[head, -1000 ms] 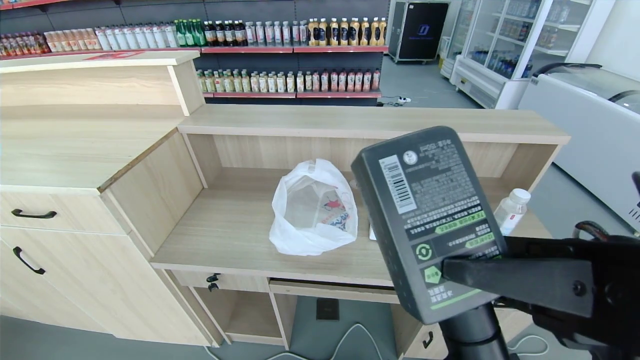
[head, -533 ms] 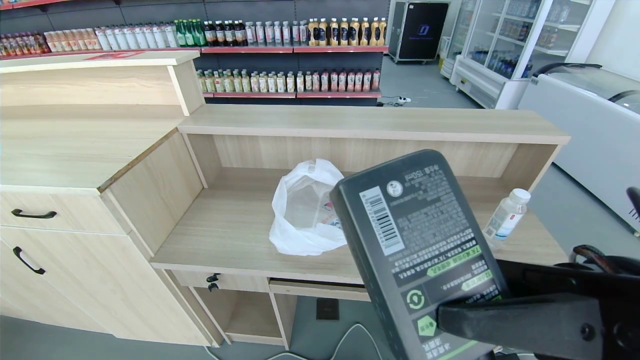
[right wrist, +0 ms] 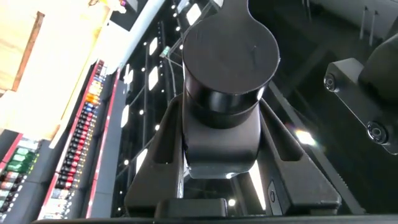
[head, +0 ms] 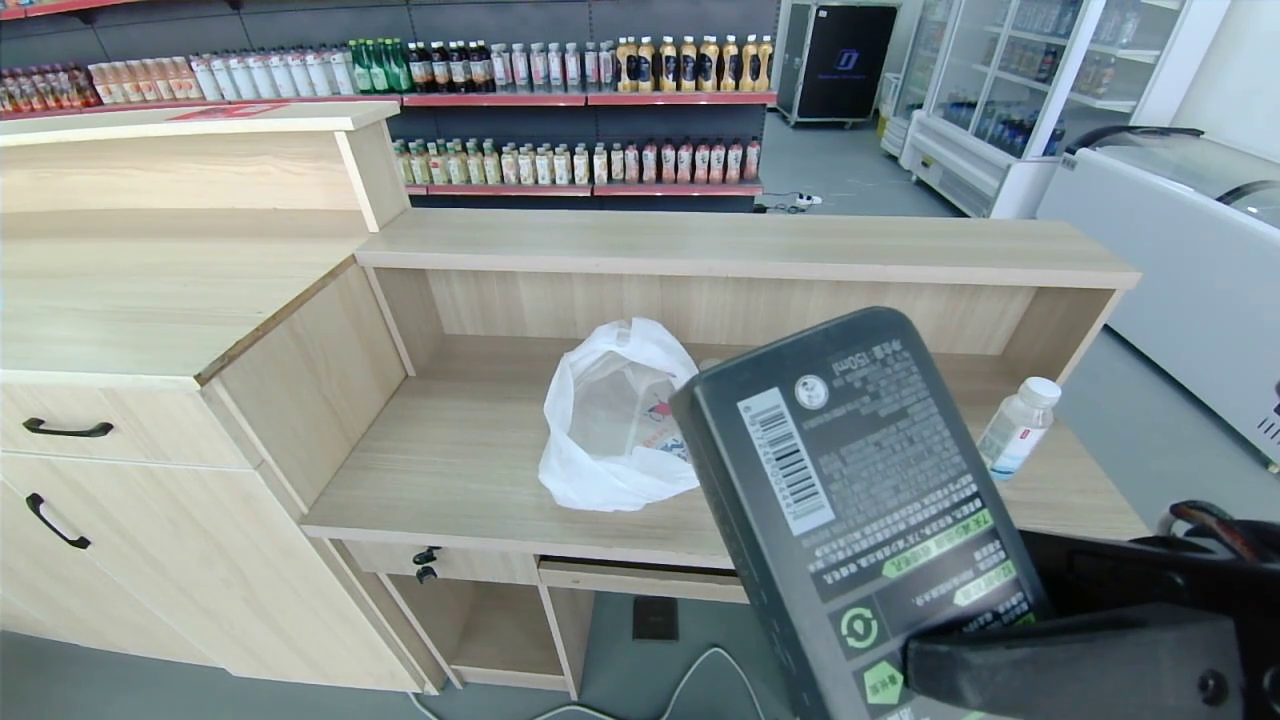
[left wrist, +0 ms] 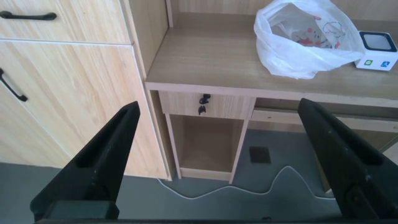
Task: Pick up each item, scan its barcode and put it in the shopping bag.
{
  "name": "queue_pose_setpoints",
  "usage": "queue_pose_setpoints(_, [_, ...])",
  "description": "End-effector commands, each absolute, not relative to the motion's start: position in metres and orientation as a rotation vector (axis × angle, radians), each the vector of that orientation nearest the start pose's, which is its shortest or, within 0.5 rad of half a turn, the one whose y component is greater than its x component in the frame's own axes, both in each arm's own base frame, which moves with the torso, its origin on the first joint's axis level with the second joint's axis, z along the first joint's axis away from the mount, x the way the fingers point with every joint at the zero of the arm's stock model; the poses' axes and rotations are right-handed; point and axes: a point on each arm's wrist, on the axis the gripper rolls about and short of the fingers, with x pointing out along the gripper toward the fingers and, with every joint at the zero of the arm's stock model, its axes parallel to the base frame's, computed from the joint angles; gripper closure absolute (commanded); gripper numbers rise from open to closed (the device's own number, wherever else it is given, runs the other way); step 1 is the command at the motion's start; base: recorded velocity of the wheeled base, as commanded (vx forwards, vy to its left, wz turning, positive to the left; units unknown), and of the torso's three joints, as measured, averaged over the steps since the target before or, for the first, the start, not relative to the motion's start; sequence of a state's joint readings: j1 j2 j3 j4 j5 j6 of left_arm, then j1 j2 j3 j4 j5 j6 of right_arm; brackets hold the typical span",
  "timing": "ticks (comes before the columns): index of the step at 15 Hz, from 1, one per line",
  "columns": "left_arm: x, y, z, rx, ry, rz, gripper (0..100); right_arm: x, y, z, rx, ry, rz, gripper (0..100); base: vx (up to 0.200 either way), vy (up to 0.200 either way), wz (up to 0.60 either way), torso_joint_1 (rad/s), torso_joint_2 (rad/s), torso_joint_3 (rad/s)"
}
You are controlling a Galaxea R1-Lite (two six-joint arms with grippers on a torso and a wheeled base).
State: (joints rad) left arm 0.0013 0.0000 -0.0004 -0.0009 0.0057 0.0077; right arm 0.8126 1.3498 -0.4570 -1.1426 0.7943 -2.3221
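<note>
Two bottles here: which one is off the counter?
The dark flat bottle, clamped in the right gripper, barcode toward the head camera; the clear white-capped bottle stands on the counter.

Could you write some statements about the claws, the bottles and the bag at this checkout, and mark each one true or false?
1. The right claw is shut on the dark bottle. True.
2. The barcode faces away from the head camera. False: it faces that camera.
3. The shopping bag lies on the floor. False: it sits on the counter.
4. The left claw is open and empty. True.
5. A clear bottle stands on the counter, to the robot's right of the bag. True.
</note>
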Motion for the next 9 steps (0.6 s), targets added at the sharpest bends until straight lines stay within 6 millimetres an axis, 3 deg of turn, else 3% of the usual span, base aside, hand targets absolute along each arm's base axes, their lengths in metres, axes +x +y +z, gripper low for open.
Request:
queue_pose_setpoints(1, [-0.0229,0.0001,0.0761,0.008,-0.003,0.008,0,0.1227,0.1530,0.2277,-1.696,-1.895,0.457,100,0.000,0.000,0.00,0.000,0.00,0.000])
queue_pose_setpoints(9, [-0.0228,0.0001,0.0756,0.008,-0.002,0.008,0,0.1222,0.1529,0.2267,-1.701,-1.921,0.449,100,0.000,0.000,0.00,0.000,0.00,0.000])
